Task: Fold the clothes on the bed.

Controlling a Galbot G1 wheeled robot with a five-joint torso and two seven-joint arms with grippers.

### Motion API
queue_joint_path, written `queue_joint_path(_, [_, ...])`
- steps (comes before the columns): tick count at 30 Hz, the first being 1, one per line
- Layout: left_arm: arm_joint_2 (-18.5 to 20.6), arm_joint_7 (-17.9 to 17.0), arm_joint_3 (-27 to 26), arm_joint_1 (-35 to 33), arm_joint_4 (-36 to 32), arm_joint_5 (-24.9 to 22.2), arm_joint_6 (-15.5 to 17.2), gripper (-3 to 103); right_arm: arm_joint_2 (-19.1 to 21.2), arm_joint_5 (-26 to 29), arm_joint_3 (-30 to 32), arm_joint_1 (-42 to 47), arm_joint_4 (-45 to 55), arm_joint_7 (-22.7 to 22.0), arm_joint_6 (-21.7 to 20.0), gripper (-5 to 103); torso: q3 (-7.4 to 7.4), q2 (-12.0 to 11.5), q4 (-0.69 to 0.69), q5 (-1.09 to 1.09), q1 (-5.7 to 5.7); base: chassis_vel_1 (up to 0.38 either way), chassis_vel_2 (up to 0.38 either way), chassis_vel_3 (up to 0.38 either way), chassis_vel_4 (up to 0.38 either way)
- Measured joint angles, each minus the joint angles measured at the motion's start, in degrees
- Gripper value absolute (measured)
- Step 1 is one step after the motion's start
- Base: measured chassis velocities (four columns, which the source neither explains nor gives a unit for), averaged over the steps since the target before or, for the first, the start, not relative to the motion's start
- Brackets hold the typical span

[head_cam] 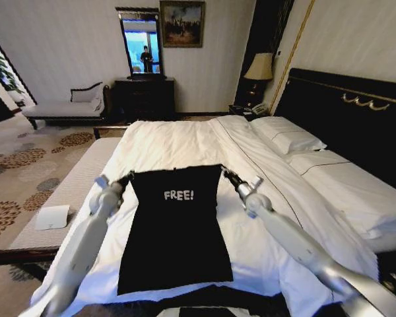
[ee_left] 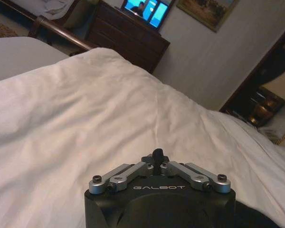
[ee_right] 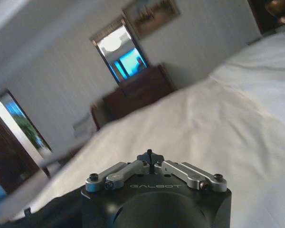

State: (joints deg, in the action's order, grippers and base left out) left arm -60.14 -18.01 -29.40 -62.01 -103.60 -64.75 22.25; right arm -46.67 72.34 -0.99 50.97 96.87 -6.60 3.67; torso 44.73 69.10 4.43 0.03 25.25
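Left gripper (head_cam: 128, 177) and right gripper (head_cam: 228, 175), fingers pressed together, sit at top corners of black short-sleeved "FREE!" T-shirt (head_cam: 175, 231); they pinch fabric. Shirt's top end lifted off white-sheeted double bed (head_cam: 185, 142). Light, limp; likely best held at corners.

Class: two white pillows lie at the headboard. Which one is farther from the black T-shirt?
The plumper pillow by the lamp; the flatter pillow lies closer to the T-shirt.
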Motion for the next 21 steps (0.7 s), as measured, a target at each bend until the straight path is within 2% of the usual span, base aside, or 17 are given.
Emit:
queue_joint_path(2, [-0.09, -0.04, -0.78, -2.45, -1.69, 0.39, 0.12, 1, 0.66, -0.7, 0.61, 2.19, 1.47, -0.86, 0.06, 0, 0.0, 0.0, 0.0, -0.01, 0.0, 0.0, 0.0, 0.0, 0.0])
queue_joint_path(6, [-2.58, -0.16, -4.83, -15.6, -8.04, 4.24, 0.26, 1, 1.98, -4.72, 4.54, 13.12, 7.73, -4.66, 0.31, 0, 0.01, 0.0, -0.02, -0.04, 0.0, 0.0, 0.0, 0.0, 0.0])
queue_joint_path(7, [-2.58, -0.16, -4.83, -15.6, -8.04, 4.24, 0.26, 1, 1.98, -4.72, 4.54, 13.12, 7.73, -4.66, 0.31, 0, 0.01, 0.0, -0.02, -0.04, 0.0, 0.0, 0.0, 0.0, 0.0])
queue_joint_path(12, [-5.56, 0.24, -8.9, -27.58, -12.67, 9.57, 0.86, 1, 1.5, -11.07, 8.2, 27.67, 13.17, -8.18, 1.57, 0, 0.01, 0.01, -0.01, -0.02, 0.01, 0.0, 0.0, 0.0, 0.0])
queue_joint_path(13, [-5.56, 0.24, -8.9, -27.58, -12.67, 9.57, 0.86, 1, 1.5, -11.07, 8.2, 27.67, 13.17, -8.18, 1.57, 0, 0.01, 0.01, -0.01, -0.02, 0.01, 0.0, 0.0, 0.0, 0.0])
queue_joint_path(17, [-7.82, 1.21, -9.65, -32.77, -12.64, 14.28, -0.24, 1, -0.86, -16.69, 10.31, 36.52, 14.65, -8.74, 3.45, 0, 0.01, 0.01, -0.01, -0.03, 0.01, 0.0, 0.0, 0.0, 0.0])
queue_joint_path(21, [-9.12, 1.47, -9.82, -34.32, -12.33, 15.62, -0.27, 1, -2.43, -19.0, 10.83, 39.85, 14.62, -8.95, 4.34, 0, 0.02, 0.01, -0.01, -0.04, 0.03, 0.0, 0.0, 0.0, 0.0])
